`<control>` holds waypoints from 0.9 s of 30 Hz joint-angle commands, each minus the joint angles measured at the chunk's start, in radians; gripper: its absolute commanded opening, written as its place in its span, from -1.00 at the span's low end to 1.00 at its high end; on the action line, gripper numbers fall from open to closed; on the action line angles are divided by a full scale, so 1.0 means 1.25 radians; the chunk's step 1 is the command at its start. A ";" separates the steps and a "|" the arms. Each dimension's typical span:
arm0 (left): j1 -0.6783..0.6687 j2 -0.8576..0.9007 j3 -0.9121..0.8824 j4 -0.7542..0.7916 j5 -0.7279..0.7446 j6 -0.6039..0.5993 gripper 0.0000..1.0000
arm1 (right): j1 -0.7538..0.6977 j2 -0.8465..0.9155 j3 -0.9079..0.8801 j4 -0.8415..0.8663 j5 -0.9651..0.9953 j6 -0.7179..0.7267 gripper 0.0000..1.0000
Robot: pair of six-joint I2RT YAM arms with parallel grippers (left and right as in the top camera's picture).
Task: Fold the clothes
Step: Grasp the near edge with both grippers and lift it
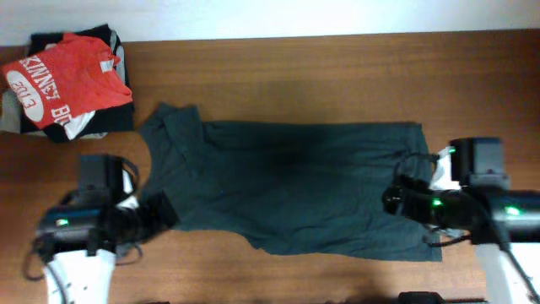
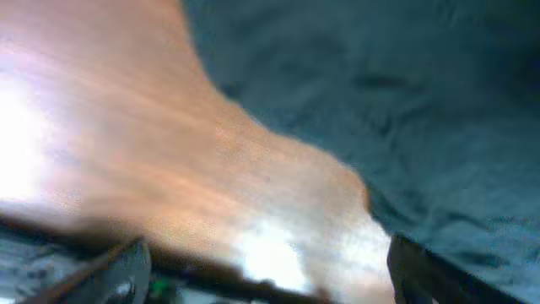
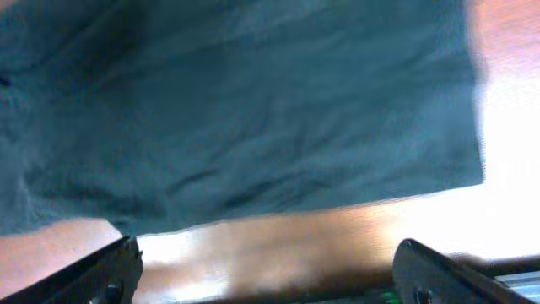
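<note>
The black T-shirt (image 1: 287, 181) lies spread across the middle of the wooden table, collar end to the left, hem to the right; no lettering shows. My left gripper (image 1: 156, 211) is open and empty at the shirt's lower left edge; its wrist view shows bare wood between the fingers (image 2: 266, 270) and dark fabric (image 2: 405, 110) beyond. My right gripper (image 1: 396, 201) is open and empty at the shirt's right hem; its wrist view shows wood between the fingers (image 3: 266, 270) and the shirt's edge (image 3: 253, 127) just ahead.
A pile of folded clothes with a red T-shirt with white lettering (image 1: 72, 76) on top sits at the table's far left corner. The table's back edge (image 1: 337, 35) meets a white wall.
</note>
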 commanded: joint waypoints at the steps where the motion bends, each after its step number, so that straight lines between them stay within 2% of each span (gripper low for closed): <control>1: -0.001 0.043 -0.161 0.087 0.094 -0.006 0.79 | 0.007 0.044 -0.143 0.085 -0.068 0.018 0.97; 5: 0.000 0.180 -0.209 0.218 0.094 0.006 0.78 | 0.006 0.148 -0.228 0.195 -0.067 0.049 0.97; 10: -0.001 0.354 -0.209 0.305 0.098 0.005 0.78 | 0.007 0.274 -0.234 0.250 -0.067 0.056 0.98; 11: -0.002 0.393 -0.209 0.327 0.101 0.005 0.64 | 0.006 0.296 -0.234 0.266 -0.067 0.056 0.98; 15: -0.040 0.436 -0.209 0.416 0.140 0.005 0.57 | 0.006 0.327 -0.235 0.295 -0.067 0.056 0.97; 19: -0.060 0.436 -0.209 0.470 0.142 -0.004 -0.28 | 0.007 0.327 -0.235 0.298 -0.067 0.056 0.97; 21: -0.060 0.436 -0.208 0.471 0.143 -0.004 -0.84 | 0.007 0.327 -0.235 0.298 -0.055 0.057 0.97; 22: -0.060 0.436 -0.208 0.468 0.144 -0.005 -0.99 | 0.006 0.327 -0.237 0.298 -0.006 0.094 0.97; 27: -0.060 0.436 -0.137 0.340 0.160 -0.019 -0.99 | 0.006 0.327 -0.271 0.330 0.027 0.146 0.97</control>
